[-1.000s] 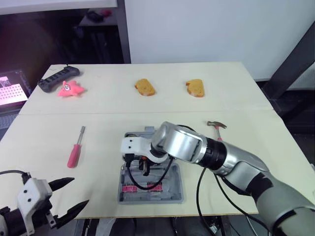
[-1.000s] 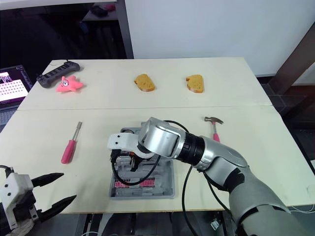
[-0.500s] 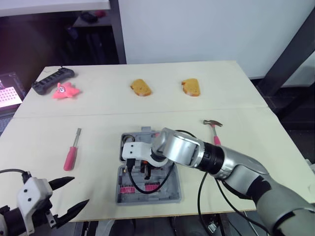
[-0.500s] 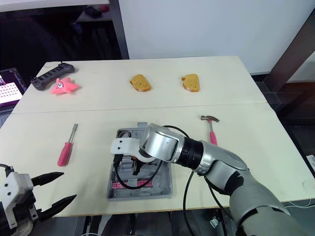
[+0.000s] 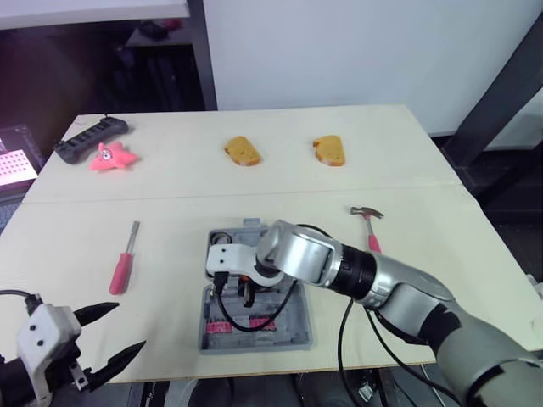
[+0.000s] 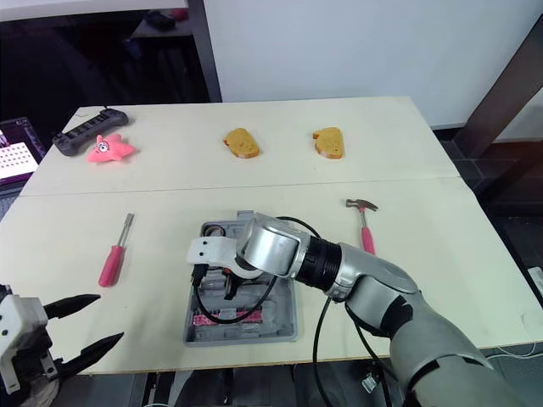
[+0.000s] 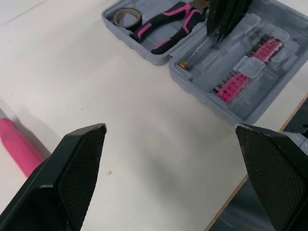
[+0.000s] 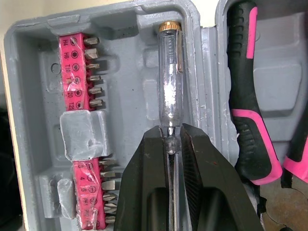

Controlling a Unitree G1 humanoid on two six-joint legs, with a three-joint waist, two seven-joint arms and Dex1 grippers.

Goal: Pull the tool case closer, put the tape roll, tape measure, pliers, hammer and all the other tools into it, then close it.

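Note:
The grey tool case [image 5: 254,342] lies open near the table's front edge. Inside it are a tape roll [image 7: 126,17], pink-and-black pliers [image 7: 168,26] and pink bit strips [image 8: 82,72]. My right gripper [image 8: 168,139] reaches down into the case, shut on a clear tester screwdriver [image 8: 171,91] that lies in its moulded slot. A hammer [image 5: 370,222] with a pink handle lies to the right of the case. A pink-handled screwdriver [image 5: 123,263] lies to its left. Over the table's front left edge, my left gripper [image 5: 114,332] hangs open with nothing in it.
Two pieces of toast [image 5: 243,151] [image 5: 330,150] sit on the far half of the table. A pink star toy [image 5: 110,156] and a black controller [image 5: 89,138] are at the far left corner. A seam [image 5: 424,188] runs across the tabletop.
The camera shifted after the earliest frames. My right gripper has stayed in the case on the clear screwdriver. My left gripper has barely moved.

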